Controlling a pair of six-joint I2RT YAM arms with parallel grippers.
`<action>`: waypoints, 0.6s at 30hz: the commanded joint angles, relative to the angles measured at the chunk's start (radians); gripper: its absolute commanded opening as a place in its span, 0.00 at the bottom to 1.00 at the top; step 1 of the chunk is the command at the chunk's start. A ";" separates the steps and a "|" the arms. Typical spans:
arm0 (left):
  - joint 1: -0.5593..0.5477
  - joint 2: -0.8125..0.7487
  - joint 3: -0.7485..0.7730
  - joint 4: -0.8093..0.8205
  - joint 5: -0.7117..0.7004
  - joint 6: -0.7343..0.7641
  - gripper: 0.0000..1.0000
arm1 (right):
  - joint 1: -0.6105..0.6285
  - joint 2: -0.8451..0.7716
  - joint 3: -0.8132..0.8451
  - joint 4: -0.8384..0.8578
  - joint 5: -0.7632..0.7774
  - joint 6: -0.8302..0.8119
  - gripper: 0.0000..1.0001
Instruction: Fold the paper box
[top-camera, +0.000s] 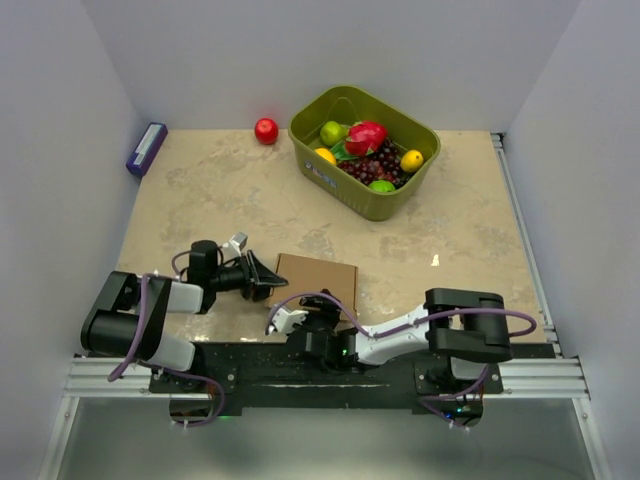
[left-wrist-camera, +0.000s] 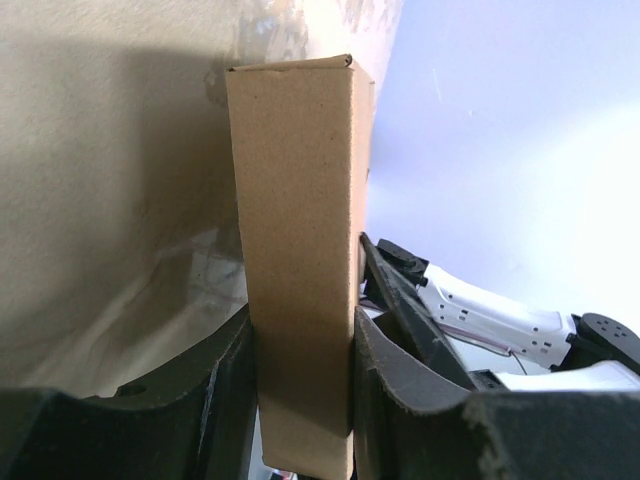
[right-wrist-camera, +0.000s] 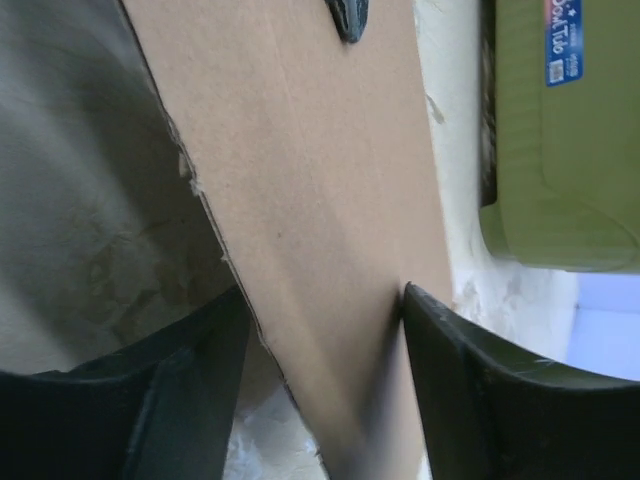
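Observation:
The paper box (top-camera: 318, 279) is plain brown cardboard lying near the table's front edge. My left gripper (top-camera: 262, 279) is shut on the box's left end. In the left wrist view the box (left-wrist-camera: 300, 200) stands as a narrow folded panel between both pads, and the gripper (left-wrist-camera: 302, 325) presses it from both sides. My right gripper (top-camera: 318, 316) is at the box's near edge. In the right wrist view the gripper (right-wrist-camera: 320, 300) straddles a wide brown panel (right-wrist-camera: 300, 170), and the left finger is still clear of the cardboard.
A green basket (top-camera: 310, 128) of fruit stands at the back right and also shows in the right wrist view (right-wrist-camera: 560, 160). A red apple (top-camera: 266, 131) lies left of it. A purple and blue block (top-camera: 146, 149) lies by the left wall.

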 joint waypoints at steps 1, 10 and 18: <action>0.014 -0.028 0.000 -0.017 0.059 0.013 0.08 | 0.005 0.030 0.035 0.094 0.097 -0.065 0.55; 0.024 -0.074 0.060 -0.169 0.059 0.129 0.61 | 0.004 0.027 0.118 -0.166 -0.037 -0.028 0.27; 0.076 -0.158 0.228 -0.497 -0.024 0.415 0.86 | -0.039 -0.051 0.190 -0.428 -0.219 0.058 0.11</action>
